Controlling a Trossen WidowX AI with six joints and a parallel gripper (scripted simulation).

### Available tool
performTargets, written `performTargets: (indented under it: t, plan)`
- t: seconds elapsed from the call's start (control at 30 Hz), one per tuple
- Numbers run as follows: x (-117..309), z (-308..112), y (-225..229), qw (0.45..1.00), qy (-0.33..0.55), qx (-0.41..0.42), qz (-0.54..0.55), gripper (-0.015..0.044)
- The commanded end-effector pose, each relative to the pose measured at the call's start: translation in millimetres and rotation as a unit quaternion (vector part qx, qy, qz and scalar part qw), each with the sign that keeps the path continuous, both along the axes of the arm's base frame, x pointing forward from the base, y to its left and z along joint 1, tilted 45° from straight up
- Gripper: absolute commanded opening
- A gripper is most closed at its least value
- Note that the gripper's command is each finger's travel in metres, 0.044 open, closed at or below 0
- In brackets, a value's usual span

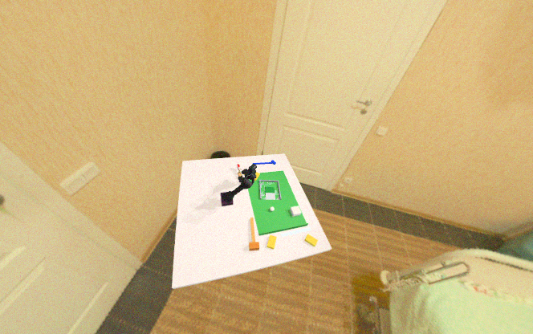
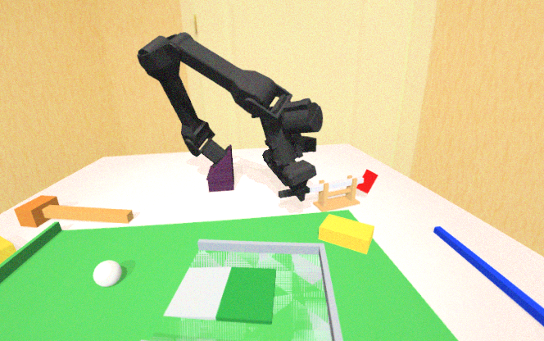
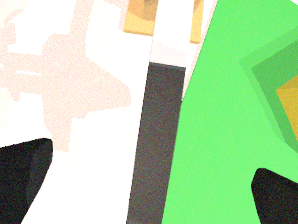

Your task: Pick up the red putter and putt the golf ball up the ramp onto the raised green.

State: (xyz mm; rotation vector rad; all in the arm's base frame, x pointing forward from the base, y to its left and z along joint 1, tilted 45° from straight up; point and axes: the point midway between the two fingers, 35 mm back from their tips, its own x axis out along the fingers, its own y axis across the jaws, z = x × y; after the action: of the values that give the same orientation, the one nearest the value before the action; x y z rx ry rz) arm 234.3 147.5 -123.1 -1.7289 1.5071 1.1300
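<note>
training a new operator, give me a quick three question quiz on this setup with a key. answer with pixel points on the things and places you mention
1. True or false: the red-headed putter [image 1: 238, 165] [image 2: 368, 181] rests on a wooden stand [image 2: 337, 203].
2. Fill in: the white golf ball [image 1: 271, 209] [image 2: 107, 273] lies on the ____ mat [image 1: 277, 222] [image 2: 53, 303] [image 3: 220, 150].
3. Are the black gripper's jaws:
A. shut on the putter's black grip
B. open, with the grip between them
C. shut on the blue stick

Key: 1 true; 2 green; 3 B
</note>
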Motion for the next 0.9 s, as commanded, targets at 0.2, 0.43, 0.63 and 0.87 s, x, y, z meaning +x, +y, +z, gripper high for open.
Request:
performTargets:
  t: [0.2, 0.43, 0.63, 0.87]
  plan:
    - [-1, -9, -10, 1.000, 0.004, -0.005, 0.002, 0.0440]
    - [-1, -17, -18, 1.000, 0.004, -0.005, 0.002, 0.0440]
    - [0, -22, -24, 1.000, 0.004, -0.006, 0.002, 0.0440]
    - [1, -20, -21, 1.000, 0.002, -0.002, 0.000, 0.0361]
